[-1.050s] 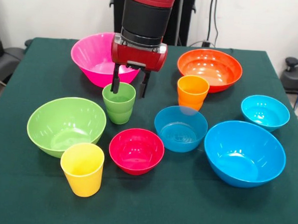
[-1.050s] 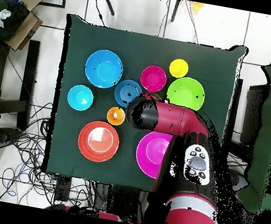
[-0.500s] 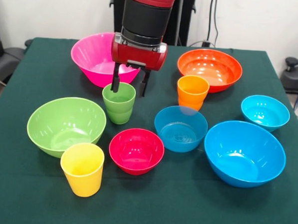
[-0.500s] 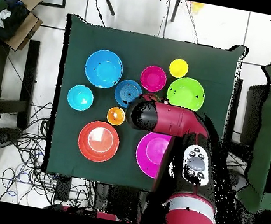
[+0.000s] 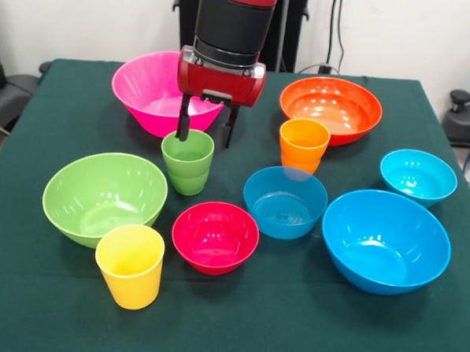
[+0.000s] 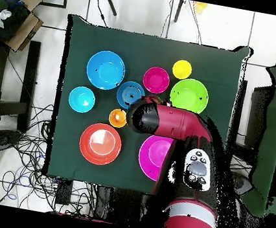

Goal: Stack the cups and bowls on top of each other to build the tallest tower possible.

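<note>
Gripper (image 5: 206, 133) higher over glossy tapered green cup (image 5: 187, 162)

I see, front cam: three cups (image 5: 187, 162) mid worktop (image 5: 290, 321), one near-left, one centre, one to its right. Bowls (image 5: 214, 236) ring them: two behind, one left, four front-right. End effector (image 5: 205, 133) sits over centre cup.
</note>
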Action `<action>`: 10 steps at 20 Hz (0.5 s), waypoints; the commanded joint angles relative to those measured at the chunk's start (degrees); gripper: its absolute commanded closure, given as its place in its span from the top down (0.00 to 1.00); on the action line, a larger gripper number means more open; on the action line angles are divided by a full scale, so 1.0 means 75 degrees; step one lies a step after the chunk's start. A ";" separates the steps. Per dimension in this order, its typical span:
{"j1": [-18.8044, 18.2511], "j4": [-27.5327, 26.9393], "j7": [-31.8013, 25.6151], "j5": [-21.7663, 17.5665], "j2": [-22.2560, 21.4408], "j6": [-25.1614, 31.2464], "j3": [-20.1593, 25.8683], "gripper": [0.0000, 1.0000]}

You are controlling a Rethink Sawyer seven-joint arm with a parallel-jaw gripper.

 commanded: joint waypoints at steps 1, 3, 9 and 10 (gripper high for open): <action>0.0139 0.0408 0.0470 -0.0133 -0.0258 0.0351 0.0360 1.00; 0.0124 0.0405 0.0450 -0.0130 -0.0251 0.0363 0.0371 1.00; 0.0114 0.0430 0.0401 -0.0139 -0.0303 0.0375 0.0357 1.00; 0.0118 0.0423 0.0405 -0.0130 -0.0301 0.0400 0.0347 1.00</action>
